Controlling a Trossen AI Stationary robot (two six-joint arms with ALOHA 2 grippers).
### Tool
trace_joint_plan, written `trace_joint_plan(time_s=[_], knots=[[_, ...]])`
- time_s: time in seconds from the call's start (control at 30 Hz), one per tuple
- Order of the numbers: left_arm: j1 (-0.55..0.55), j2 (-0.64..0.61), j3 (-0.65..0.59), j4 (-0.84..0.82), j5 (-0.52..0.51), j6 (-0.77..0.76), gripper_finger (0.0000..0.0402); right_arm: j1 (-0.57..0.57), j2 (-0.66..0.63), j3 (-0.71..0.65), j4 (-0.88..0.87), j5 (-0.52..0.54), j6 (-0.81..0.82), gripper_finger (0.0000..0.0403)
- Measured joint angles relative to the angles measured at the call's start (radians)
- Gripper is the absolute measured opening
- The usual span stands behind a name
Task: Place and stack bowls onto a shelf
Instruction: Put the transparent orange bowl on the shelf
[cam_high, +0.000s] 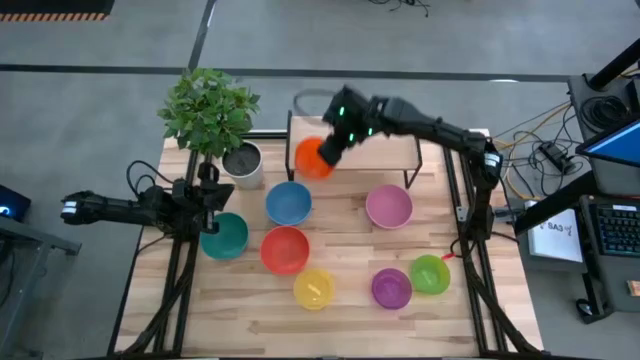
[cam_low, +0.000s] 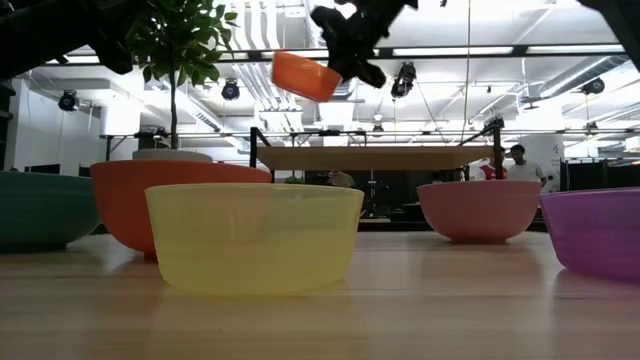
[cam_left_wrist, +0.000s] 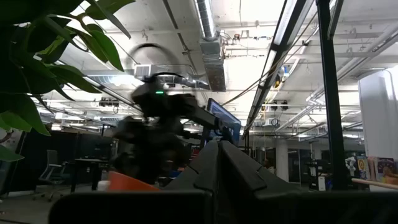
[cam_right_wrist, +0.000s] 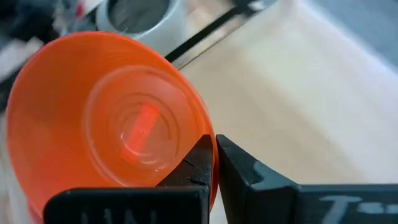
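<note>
High view shows the right gripper (cam_high: 325, 157) pinching the orange bowl's (cam_high: 312, 158) rim in the air over the shelf's (cam_high: 400, 152) left end, none shelved yet, seven bowls waiting on the table (cam_high: 350, 320), left gripper (cam_high: 212, 197) pressed together empty.

**Glossy plastic, pale wood, black metal**

The orange bowl (cam_right_wrist: 106, 118), centre left of the right wrist view, is smooth, glossy, slightly see-through plastic. In the low view the yellow bowl (cam_low: 255, 237) at centre looks translucent with a soft sheen; the pink bowl (cam_low: 478, 208) to the right looks more matt. The surface (cam_high: 340, 300) is pale slatted wood with visible grain. The shelf (cam_high: 390, 152) has a light wooden top on thin black metal legs. The right pincer (cam_right_wrist: 214, 155) is matt black.
</note>
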Motion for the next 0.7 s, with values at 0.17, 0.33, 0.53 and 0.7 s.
trace_joint_plan(time_s=[0.17,0.33,0.53,0.7], knots=[[0.0,0.0,0.0,0.001,0.0,0.0,0.0,-0.11,0.045,0.032,0.001,-0.026,0.03,0.0009],[0.0,0.0,0.0,0.006,0.0,0.0,0.0,-0.167,0.112,0.033,0.0,-0.07,0.049,0.0009],[0.0,-0.001,0.0,0.008,0.0,0.0,0.0,-0.174,0.186,0.033,0.015,-0.077,0.054,0.0009],[0.0,-0.002,0.0,0.008,0.0,0.0,0.0,-0.173,0.209,0.047,0.031,-0.073,0.047,0.0009]])
